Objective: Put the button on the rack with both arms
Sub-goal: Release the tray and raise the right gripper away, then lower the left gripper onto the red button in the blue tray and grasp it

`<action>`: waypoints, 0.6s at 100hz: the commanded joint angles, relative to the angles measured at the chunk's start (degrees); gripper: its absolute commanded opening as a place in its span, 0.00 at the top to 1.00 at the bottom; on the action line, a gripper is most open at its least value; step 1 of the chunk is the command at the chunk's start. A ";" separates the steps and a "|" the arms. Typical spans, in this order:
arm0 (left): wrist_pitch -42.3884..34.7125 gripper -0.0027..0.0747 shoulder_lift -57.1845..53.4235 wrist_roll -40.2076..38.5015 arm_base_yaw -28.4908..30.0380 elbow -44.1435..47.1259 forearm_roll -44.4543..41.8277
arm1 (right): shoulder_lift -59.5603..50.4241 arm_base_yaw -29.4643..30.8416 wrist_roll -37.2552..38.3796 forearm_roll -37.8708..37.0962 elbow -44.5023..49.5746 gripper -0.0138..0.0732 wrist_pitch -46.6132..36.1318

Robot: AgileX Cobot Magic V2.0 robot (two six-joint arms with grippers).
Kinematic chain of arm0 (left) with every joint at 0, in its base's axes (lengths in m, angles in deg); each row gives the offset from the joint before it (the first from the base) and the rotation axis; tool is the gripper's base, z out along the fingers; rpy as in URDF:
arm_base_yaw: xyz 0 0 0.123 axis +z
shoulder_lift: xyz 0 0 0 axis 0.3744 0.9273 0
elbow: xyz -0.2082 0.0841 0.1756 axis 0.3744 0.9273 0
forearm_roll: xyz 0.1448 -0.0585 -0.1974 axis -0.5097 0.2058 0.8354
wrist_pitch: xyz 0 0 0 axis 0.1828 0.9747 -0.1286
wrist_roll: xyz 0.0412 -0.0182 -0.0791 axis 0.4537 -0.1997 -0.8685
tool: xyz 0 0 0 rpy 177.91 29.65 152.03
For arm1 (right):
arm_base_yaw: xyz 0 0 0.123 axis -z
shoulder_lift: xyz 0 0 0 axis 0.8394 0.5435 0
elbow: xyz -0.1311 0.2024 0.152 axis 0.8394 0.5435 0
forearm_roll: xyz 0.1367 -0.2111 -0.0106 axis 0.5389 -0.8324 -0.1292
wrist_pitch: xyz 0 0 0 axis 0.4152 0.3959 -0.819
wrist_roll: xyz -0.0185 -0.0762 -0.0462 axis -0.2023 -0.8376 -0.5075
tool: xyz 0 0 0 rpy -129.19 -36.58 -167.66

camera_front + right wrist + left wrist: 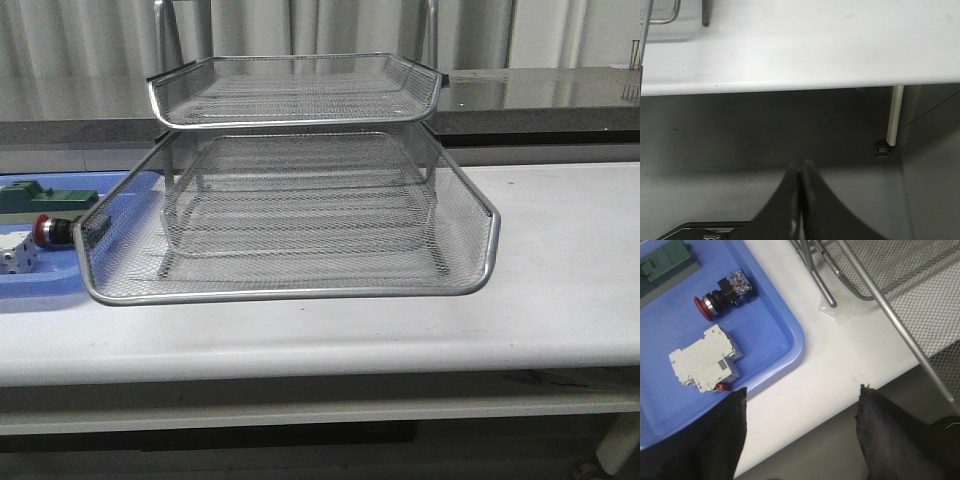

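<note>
The button is lying on its side in the blue tray, red head pointing away from the rack, and nothing is touching it. The white block is sitting just beside the button in the same tray, and the green block is lying near it on the other side. The tray is resting on the desk just beside the rack's extended lower shelf. The left pincer is hovering open over the desk edge near the tray corner, holding nothing. The right pincer is hanging closed and empty above and out beyond the desk edge, well apart from the rack.
</note>
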 commanded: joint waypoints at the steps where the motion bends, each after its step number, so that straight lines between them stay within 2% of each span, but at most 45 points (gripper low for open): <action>1: -2.42 0.39 -0.60 2.75 -0.30 -3.12 1.64 | 0.07 0.17 -0.31 -1.30 -1.97 0.92 -2.66; 18: -0.09 0.39 5.22 10.93 -0.30 -9.40 1.38 | 0.07 0.17 -0.31 -1.30 -1.97 0.92 -2.66; 43: 2.98 0.38 17.05 12.39 -0.30 -21.54 -7.90 | 0.07 0.17 -0.31 -1.30 -1.97 0.92 -2.66; 60: 4.47 0.38 26.04 16.33 -0.30 -29.83 -8.17 | 0.07 0.17 -0.31 -1.30 -1.97 0.92 -2.66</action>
